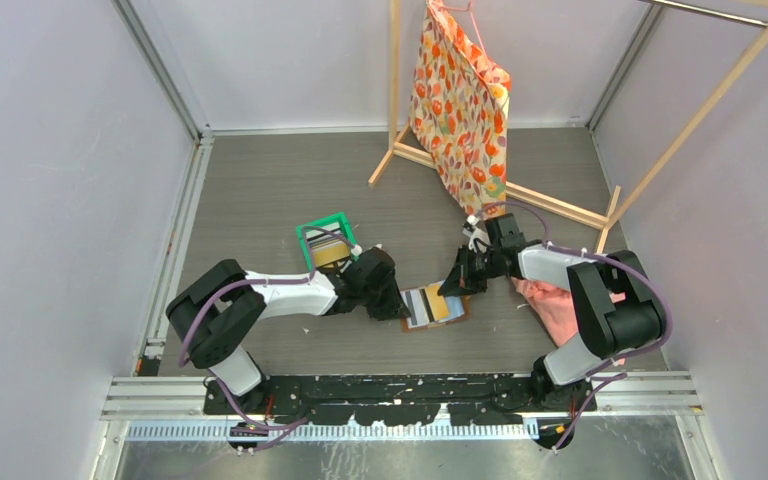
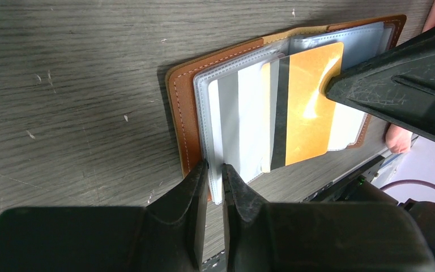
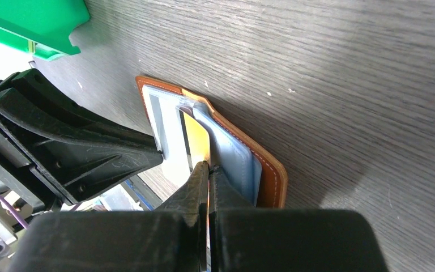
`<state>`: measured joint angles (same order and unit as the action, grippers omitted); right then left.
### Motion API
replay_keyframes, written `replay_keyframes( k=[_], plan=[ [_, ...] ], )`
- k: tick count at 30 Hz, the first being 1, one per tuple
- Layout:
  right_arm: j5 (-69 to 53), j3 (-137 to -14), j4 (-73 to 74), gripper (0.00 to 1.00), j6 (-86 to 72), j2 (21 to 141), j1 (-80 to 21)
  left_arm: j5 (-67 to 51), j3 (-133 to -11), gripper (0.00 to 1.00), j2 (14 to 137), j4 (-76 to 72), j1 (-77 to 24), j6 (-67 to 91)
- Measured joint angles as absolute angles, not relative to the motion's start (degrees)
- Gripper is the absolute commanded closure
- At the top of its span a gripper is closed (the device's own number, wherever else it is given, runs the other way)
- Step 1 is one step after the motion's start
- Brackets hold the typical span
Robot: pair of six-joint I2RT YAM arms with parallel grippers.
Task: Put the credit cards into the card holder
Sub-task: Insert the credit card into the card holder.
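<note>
The card holder [image 1: 435, 306] lies open on the table, brown leather [image 2: 179, 105] with clear sleeves. A white card [image 2: 249, 119] sits in a sleeve. A gold credit card [image 2: 306, 107] with a dark stripe rests slanted over the sleeves, partly tucked in. My right gripper [image 3: 208, 167] is shut on that card's edge [image 3: 197, 141], and it also shows in the left wrist view [image 2: 331, 88]. My left gripper [image 2: 215, 173] pinches the near edge of a clear sleeve between nearly closed fingers [image 3: 141, 150]. More cards stand in the green bin [image 1: 327, 240].
The green bin [image 3: 34, 22] stands just behind my left arm. A pink cloth [image 1: 555, 300] lies under my right arm. A wooden rack [image 1: 550, 205] with a floral cloth [image 1: 460, 100] stands at the back right. Walls close in on both sides.
</note>
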<state>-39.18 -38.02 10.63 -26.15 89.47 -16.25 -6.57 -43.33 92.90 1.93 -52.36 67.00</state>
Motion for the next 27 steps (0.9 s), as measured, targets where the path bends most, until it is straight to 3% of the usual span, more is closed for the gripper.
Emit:
replay_keyframes(
  k=[27],
  plan=[
    [-38.74, -33.74, 2.90, 0.99, -28.47, 86.98, -18.02, -6.74, -42.59, 0.78, 92.90, 0.03, -52.36, 67.57]
  ],
)
